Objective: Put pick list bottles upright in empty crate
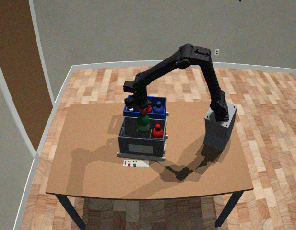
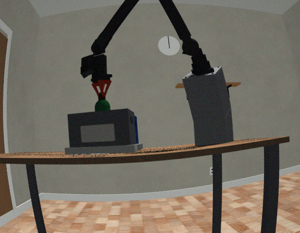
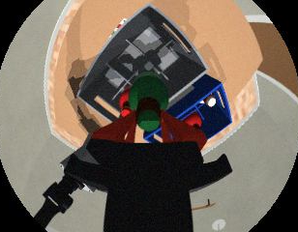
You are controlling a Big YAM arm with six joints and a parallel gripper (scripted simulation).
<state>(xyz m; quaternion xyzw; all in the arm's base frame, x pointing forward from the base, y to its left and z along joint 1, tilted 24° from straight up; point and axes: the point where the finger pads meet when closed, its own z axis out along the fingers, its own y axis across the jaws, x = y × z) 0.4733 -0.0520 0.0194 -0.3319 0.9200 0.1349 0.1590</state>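
Note:
My gripper (image 1: pixel 143 113) (image 2: pixel 101 97) (image 3: pixel 148 113) is shut on the neck of a green bottle (image 1: pixel 143 122) (image 2: pixel 102 105) (image 3: pixel 148 92). The bottle hangs upright, its lower part inside the grey crate (image 1: pixel 135 139) (image 2: pixel 74 130) (image 3: pixel 115 54); its base is hidden. A red bottle (image 1: pixel 157 132) (image 3: pixel 125 99) stands in the grey crate's back right compartment in the top view. The pick list (image 1: pixel 143 163) lies before the grey crate and shows red 1 and green 1. The blue crate (image 1: pixel 147 113) (image 3: pixel 214 127) holds a red bottle (image 1: pixel 148 109) (image 3: pixel 192 121), a blue bottle (image 1: pixel 158 109) and a white-capped bottle (image 1: pixel 130 109) (image 3: pixel 210 101).
The blue crate stands directly behind the grey crate. Thin dividers split the grey crate into compartments, and its walls rise around the hanging bottle. The arm's grey pedestal (image 1: pixel 216 132) (image 2: pixel 210 108) stands at the right of the table (image 1: pixel 98 178).

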